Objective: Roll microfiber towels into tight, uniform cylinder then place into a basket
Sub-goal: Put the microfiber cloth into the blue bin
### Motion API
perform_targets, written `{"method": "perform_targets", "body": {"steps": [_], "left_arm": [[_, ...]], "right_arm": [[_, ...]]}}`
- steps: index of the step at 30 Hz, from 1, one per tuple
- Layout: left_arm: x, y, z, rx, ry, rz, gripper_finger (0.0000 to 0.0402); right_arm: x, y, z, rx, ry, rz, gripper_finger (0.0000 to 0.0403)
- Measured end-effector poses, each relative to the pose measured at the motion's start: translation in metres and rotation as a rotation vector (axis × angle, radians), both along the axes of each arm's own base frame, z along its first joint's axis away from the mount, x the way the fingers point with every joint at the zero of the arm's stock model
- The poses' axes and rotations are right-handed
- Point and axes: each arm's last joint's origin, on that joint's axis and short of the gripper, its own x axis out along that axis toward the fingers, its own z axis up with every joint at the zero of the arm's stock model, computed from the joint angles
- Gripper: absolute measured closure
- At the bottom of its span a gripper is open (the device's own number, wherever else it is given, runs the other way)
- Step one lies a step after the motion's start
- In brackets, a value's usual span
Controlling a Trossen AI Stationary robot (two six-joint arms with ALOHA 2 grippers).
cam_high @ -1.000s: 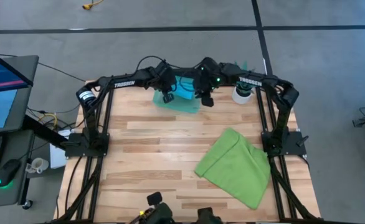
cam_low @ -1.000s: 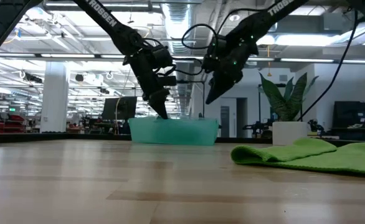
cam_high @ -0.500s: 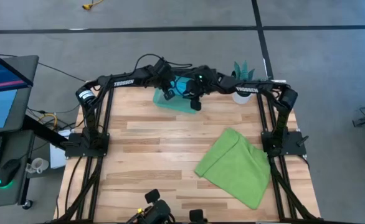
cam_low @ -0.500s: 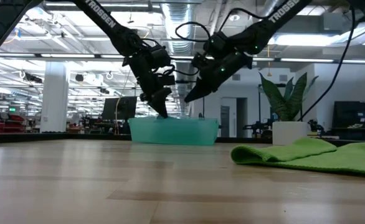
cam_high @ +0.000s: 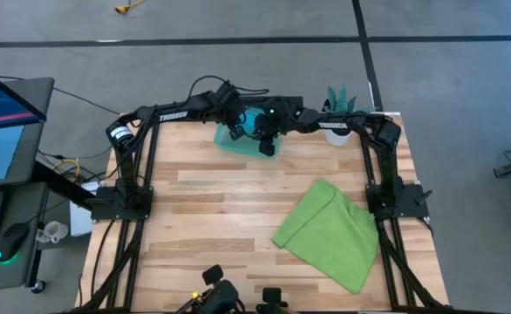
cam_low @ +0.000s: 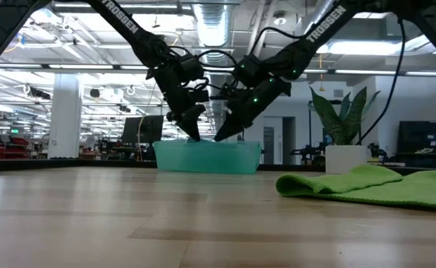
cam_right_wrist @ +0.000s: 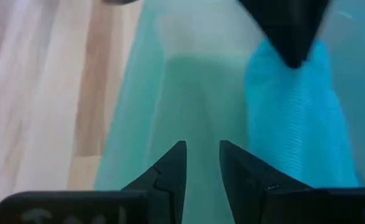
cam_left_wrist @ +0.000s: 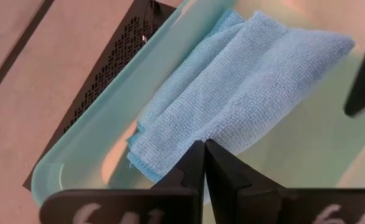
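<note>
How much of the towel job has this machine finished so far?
About half. The blue towel already lies folded in the basket. The left gripper, shut, pinches the towel; the right, slightly open, hovers over it, holding nothing. The green towel lies unrolled on the table.

"TROSSEN" in white letters on left arm [cam_high: 173, 112] and right arm [cam_high: 334, 124] in high view; same word on both arms in low view.

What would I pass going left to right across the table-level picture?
The left gripper dipping into the teal basket → the right gripper over that basket → a white pot holding a plant → the green towel.
</note>
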Motion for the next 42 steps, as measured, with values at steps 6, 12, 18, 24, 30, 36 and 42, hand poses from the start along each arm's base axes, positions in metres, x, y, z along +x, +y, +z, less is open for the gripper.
{"method": "perform_targets", "body": {"steps": [6, 12, 18, 24, 30, 36, 42], "left_arm": [[0.000, 0.000, 0.000, 0.002, -0.003, 0.000, 0.0401], [0.000, 0.000, 0.000, 0.004, -0.005, 0.001, 0.0401], [0.000, 0.000, 0.000, 0.004, -0.005, 0.001, 0.0401], [0.000, 0.000, 0.000, 0.004, -0.005, 0.001, 0.0401], [0.000, 0.000, 0.000, 0.000, -0.008, 0.008, 0.0401], [0.000, 0.000, 0.000, -0.007, -0.003, 0.012, 0.0401], [0.000, 0.000, 0.000, -0.004, 0.000, 0.015, 0.0401]], "right_arm": [[-0.007, -0.014, 0.002, 0.024, -0.001, -0.080, 0.0285], [-0.006, -0.009, 0.001, 0.085, -0.008, -0.029, 0.0285], [0.002, 0.001, 0.002, 0.057, -0.018, -0.004, 0.0285], [-0.001, -0.006, 0.002, 0.062, -0.032, -0.047, 0.0286], [0.001, -0.012, -0.020, 0.095, 0.007, -0.081, 0.0301], [0.003, -0.019, -0.022, 0.080, 0.036, -0.132, 0.0307], [0.003, -0.026, -0.020, 0.089, -0.006, -0.203, 0.0307]]}}
